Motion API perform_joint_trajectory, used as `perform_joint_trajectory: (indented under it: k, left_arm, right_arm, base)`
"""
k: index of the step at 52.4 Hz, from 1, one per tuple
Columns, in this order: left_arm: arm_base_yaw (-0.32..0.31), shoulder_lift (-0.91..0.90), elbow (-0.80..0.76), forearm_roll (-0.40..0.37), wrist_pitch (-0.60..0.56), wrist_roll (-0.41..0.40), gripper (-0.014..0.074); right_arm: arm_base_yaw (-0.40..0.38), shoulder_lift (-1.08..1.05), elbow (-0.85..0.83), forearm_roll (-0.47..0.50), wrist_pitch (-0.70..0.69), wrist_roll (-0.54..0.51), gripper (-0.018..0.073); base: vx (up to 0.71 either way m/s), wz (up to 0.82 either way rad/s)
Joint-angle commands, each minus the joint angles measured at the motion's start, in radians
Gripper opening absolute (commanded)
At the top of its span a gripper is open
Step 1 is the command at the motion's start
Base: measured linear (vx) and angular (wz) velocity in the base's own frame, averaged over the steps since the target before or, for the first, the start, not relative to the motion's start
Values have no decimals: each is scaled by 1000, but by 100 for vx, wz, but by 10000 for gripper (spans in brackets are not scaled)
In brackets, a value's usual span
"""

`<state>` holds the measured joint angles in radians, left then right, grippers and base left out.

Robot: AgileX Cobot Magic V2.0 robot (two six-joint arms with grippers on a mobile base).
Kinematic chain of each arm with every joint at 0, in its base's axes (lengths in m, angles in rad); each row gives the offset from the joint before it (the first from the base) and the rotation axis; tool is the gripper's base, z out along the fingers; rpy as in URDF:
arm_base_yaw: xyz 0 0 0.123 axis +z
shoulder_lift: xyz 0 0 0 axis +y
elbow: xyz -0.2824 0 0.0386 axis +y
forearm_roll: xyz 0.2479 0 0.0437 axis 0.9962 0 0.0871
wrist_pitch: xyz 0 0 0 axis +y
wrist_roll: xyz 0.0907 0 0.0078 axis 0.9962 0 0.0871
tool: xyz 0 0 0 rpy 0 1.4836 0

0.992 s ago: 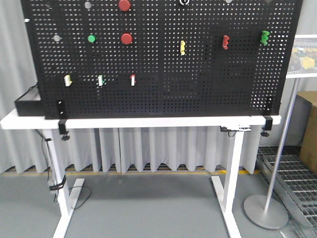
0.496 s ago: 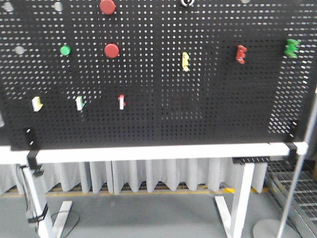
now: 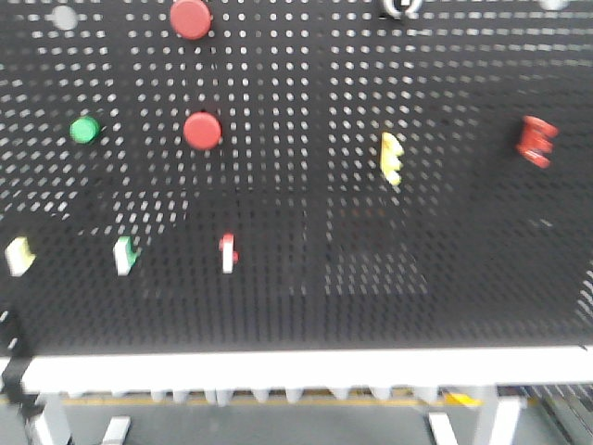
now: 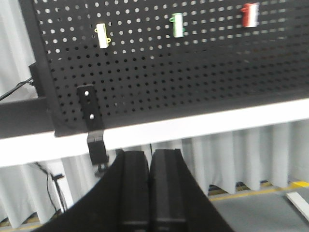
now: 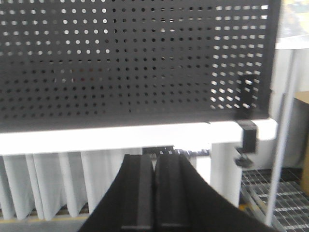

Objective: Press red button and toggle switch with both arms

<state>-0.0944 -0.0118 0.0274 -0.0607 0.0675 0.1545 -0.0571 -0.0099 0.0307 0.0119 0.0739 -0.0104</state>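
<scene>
Two red buttons are mounted on the black pegboard point(image 3: 306, 306) in the front view: one at the top point(image 3: 191, 18), one lower point(image 3: 202, 131). The toggle switch point(image 3: 400, 7), with a silver ring, is cut by the top edge. Neither gripper shows in the front view. My left gripper point(image 4: 148, 155) is shut and empty, low in front of the white table edge point(image 4: 193, 128), below the pegboard's left part. My right gripper point(image 5: 154, 158) is shut and empty, below the pegboard's right part, in front of the table edge point(image 5: 120, 135).
On the board are a green button point(image 3: 84, 129), a yellow clip point(image 3: 392, 157), a red clip point(image 3: 536, 141) and white rocker switches with yellow point(image 3: 18, 255), green point(image 3: 123, 255) and red point(image 3: 228, 252) tabs. Black clamps point(image 4: 96, 145) point(image 5: 247, 140) grip the table edge. A pole point(image 5: 282, 125) stands at right.
The front camera has moved closer to the pegboard: the board now fills the view, and the buttons and switches look larger and blurred.
</scene>
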Motion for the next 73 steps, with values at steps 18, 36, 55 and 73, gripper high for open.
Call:
perform_joint_trajectory:
  k: [18,36,55,73]
  left_arm:
    - [4,-15,34,-12,-79,-2,1]
    - [4,-15,34,-12,-79,-2,1]
    - [4,-15,34,-12,-79,-2,1]
    - [4,-15,33,-4,-123,13,1]
  right_arm:
    - [-5,-18,11,-3,-85,-4,0]
    - [-5,-18,11,-3,-85,-4,0]
    - [-5,-18,11,-3,-86,-4,0]
    - [-5,-18,11,-3,-93,-4,0]
  base:
    - [32,3]
    - [17,2]
    - [5,0]
    - [0,0]
